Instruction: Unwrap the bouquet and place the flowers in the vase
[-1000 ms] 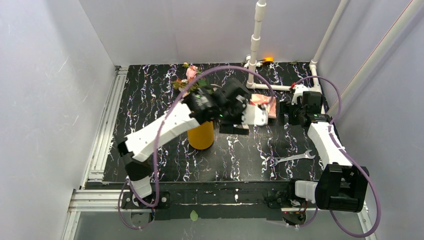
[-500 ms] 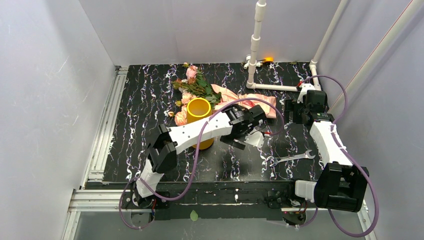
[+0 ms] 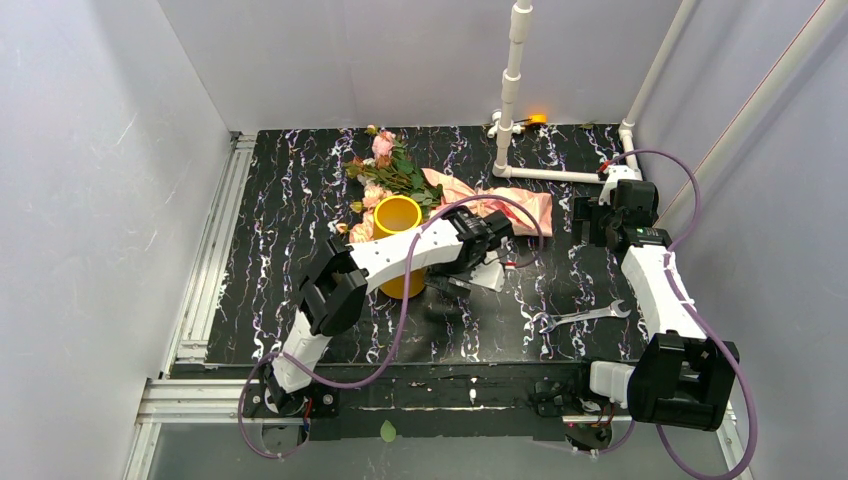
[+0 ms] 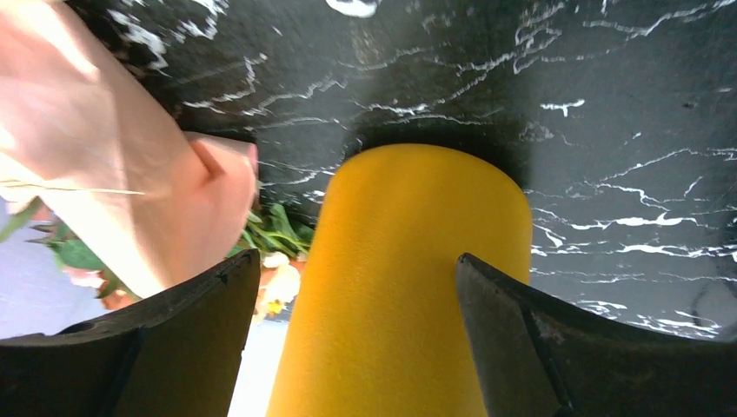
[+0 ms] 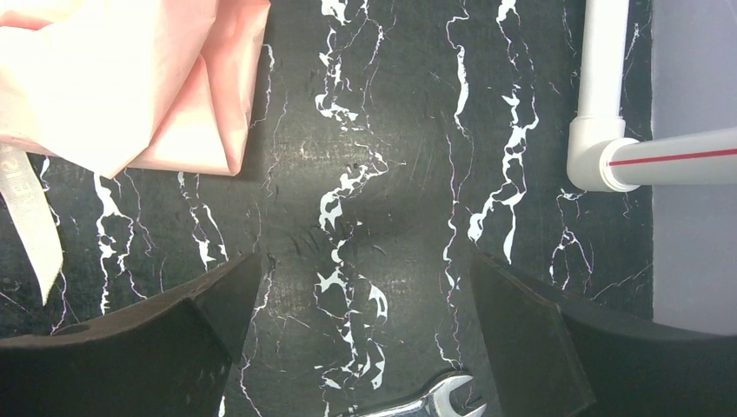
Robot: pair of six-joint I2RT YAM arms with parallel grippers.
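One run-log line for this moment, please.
vase: upright, empty | flowers: lying behind it | pink paper: wrapped round flower stems | left tool: open, facing vase | right tool: open, near paper

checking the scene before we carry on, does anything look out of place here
Yes. A metal wrench lies on the table beside the right arm; it seems unrelated to the flowers. A green leaf lies below the table's front edge, off the work surface.
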